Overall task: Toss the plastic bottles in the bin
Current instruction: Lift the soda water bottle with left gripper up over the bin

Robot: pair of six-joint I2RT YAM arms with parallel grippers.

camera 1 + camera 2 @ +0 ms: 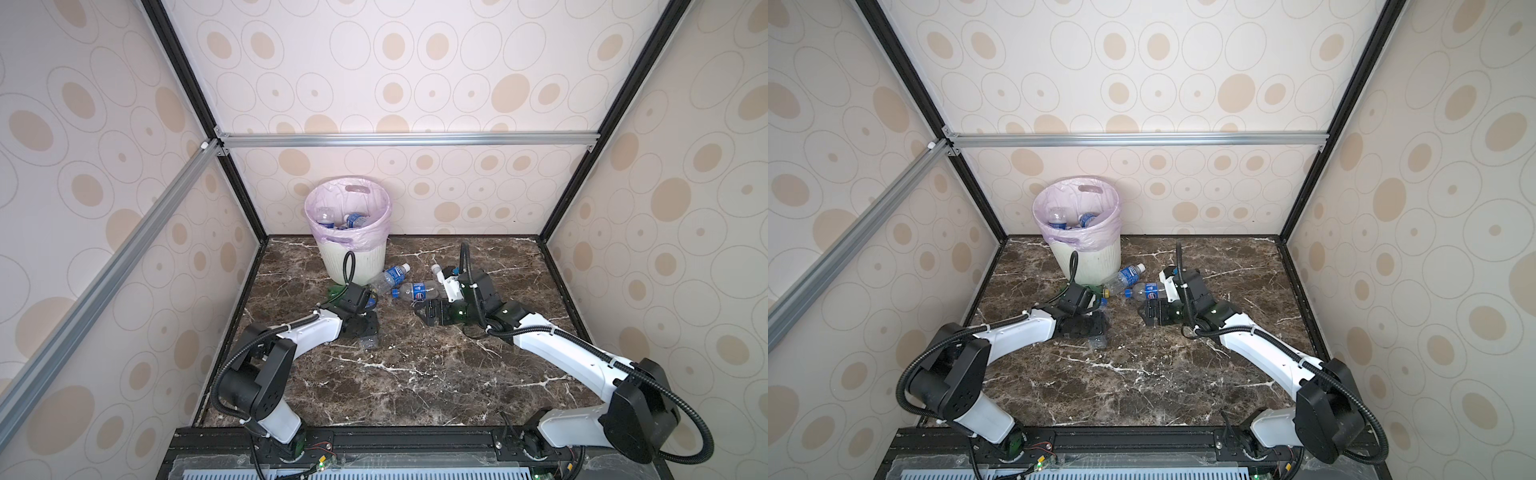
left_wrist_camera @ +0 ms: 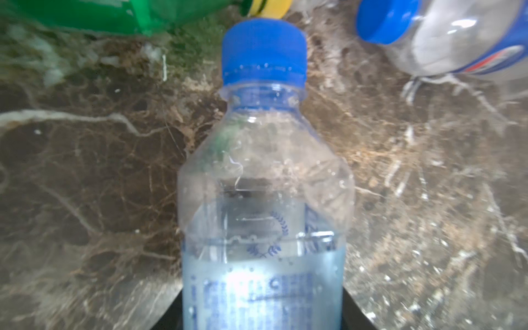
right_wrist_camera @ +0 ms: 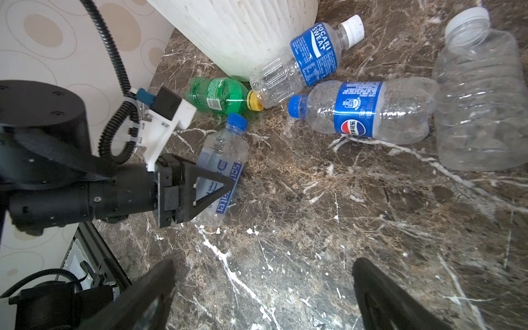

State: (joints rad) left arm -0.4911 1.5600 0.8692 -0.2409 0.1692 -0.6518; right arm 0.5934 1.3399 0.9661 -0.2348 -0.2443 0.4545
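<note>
Brown marble table (image 1: 415, 374) boxed in by cream walls (image 1: 457, 62) printed with tan ovals. At the upper left of the table in both top views, white ribbed bin (image 1: 357, 259), upright, pink bag (image 1: 332, 232) folded over its rim; inside, several bottles in the bin (image 1: 354, 219), clear with blue labels. Just right of the bin's foot, near mid-frame, a cluster lying on the table: green bottle (image 3: 220, 95) with yellow cap, beside the bin's base; Pocari Sweat bottle (image 3: 303, 57), white-capped, its base at that yellow cap; Pepsi bottle (image 3: 360, 108), blue-capped, just beside it; larger unlabelled bottle (image 3: 480, 94), white-capped, up against the Pepsi bottle's base. Below the green bottle in the top views, left pincer (image 3: 220, 187) closed across the labelled middle of a slim clear bottle (image 3: 225, 148), blue-capped, flat on the table, cap towards the green one. Right of centre, right pincer (image 3: 264, 263) spread wide, raised well above bare marble, holding nothing, near the Pepsi bottle but not touching
</note>
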